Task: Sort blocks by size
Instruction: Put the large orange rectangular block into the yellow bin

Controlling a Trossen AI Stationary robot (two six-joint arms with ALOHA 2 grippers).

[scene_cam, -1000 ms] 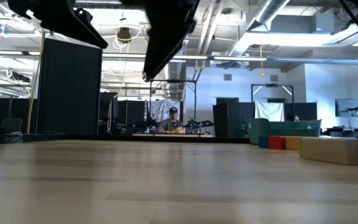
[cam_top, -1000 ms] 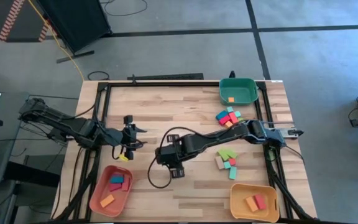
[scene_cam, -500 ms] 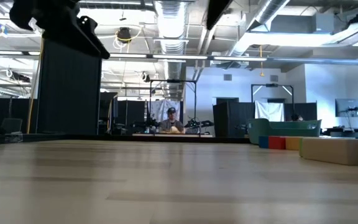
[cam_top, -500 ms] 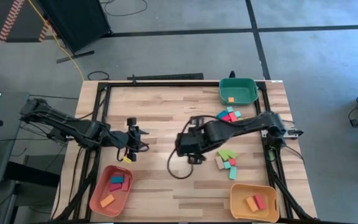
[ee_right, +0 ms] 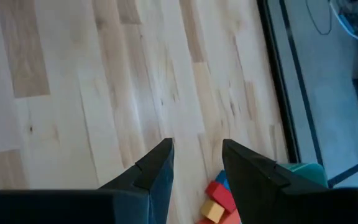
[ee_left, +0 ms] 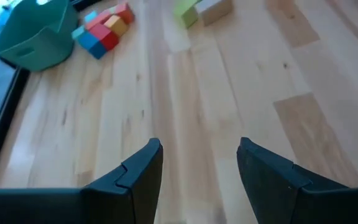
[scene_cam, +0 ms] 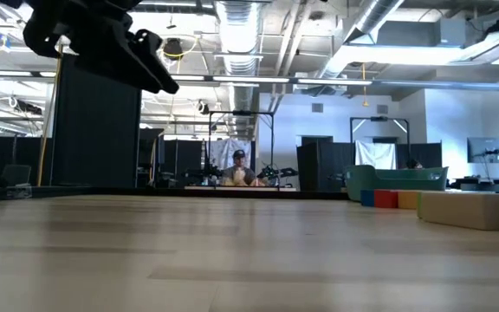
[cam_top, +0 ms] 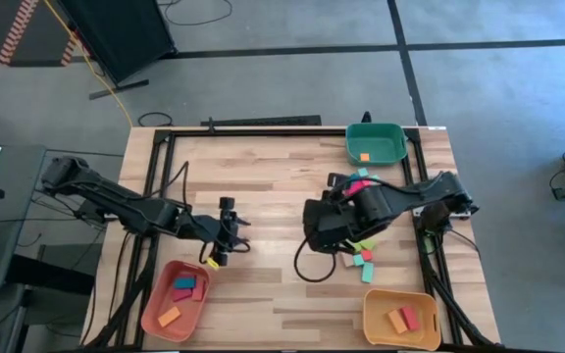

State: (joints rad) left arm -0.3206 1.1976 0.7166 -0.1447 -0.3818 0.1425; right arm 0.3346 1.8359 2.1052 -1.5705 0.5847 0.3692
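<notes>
Blocks [cam_top: 361,183] waiting to be sorted lie in two loose clusters on the right half of the table [cam_top: 263,167]: one just in front of the green tray [cam_top: 376,143] at the far right corner, the other nearer, between that cluster and the yellow tray [cam_top: 400,316]. Each tray holds a few pieces already, the green one a single orange block, the yellow one an orange and a red, and the salmon tray [cam_top: 175,299] at the near left corner several more. The right gripper [ee_right: 196,163] hangs above the table at the inner edge of the clusters, its fingers apart and empty, with red and orange blocks showing just beyond them in its wrist view. The left gripper [ee_left: 199,163] hovers over bare wood near the salmon tray, fingers likewise apart and holding nothing. This looks like the reach for a fresh block; the next move calls for the right arm to settle over one piece standing clear of its neighbours, descend and close.
</notes>
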